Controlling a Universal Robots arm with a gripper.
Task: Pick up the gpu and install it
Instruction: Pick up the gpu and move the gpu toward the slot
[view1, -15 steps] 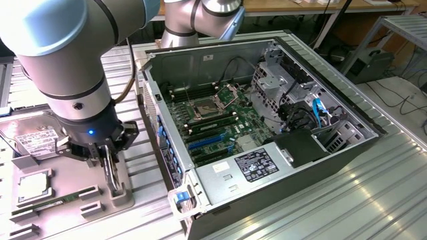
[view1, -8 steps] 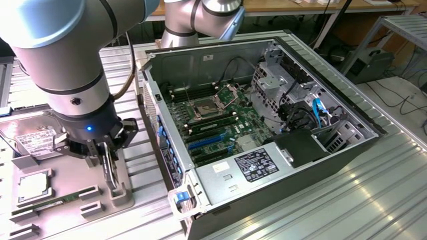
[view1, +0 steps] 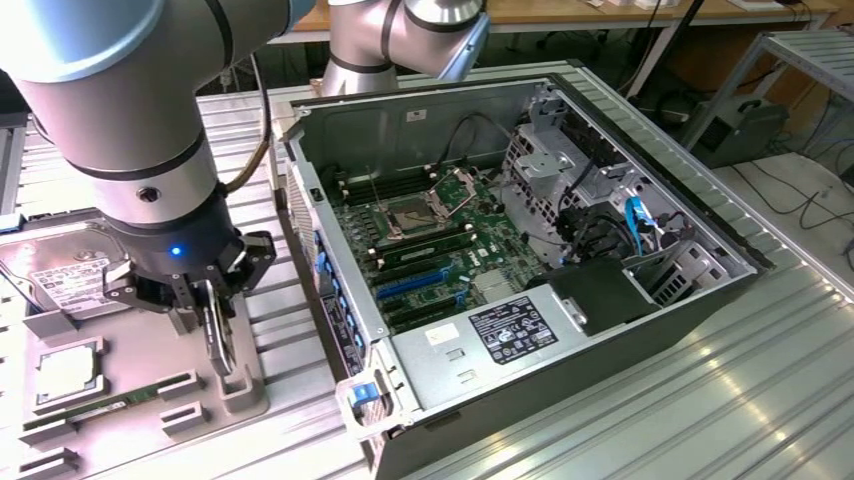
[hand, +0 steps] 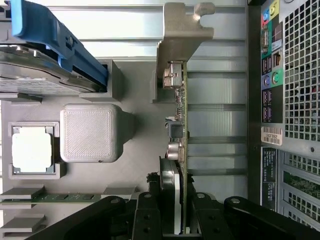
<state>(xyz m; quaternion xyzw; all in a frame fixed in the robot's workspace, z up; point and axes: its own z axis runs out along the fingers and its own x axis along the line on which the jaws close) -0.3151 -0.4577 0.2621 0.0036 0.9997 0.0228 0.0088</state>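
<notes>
The gpu (view1: 218, 338) is a thin card seen edge-on, standing upright over the grey parts holder (view1: 140, 345) at the exterior view's left. My gripper (view1: 203, 312) is shut on it from above, one finger on each flat side. In the wrist view the gpu (hand: 181, 125) runs away from my gripper (hand: 176, 215), with its silver bracket (hand: 183, 35) at the far end and the black fingers (hand: 149, 212) pressed against it. Its lower end is level with a holder slot (view1: 236, 385); whether they touch I cannot tell. The open computer case (view1: 400, 120) lies beside it, with blue expansion slots (view1: 407, 285) on the motherboard.
The holder also carries a silver hard drive (view1: 60, 275) in a blue-edged cradle (hand: 60, 40), a processor chip (hand: 32, 150) and a green memory stick (view1: 100, 408). The case's perforated rear panel (hand: 295, 75) stands close beside the card. Ribbed metal tabletop (view1: 694, 400) surrounds the case.
</notes>
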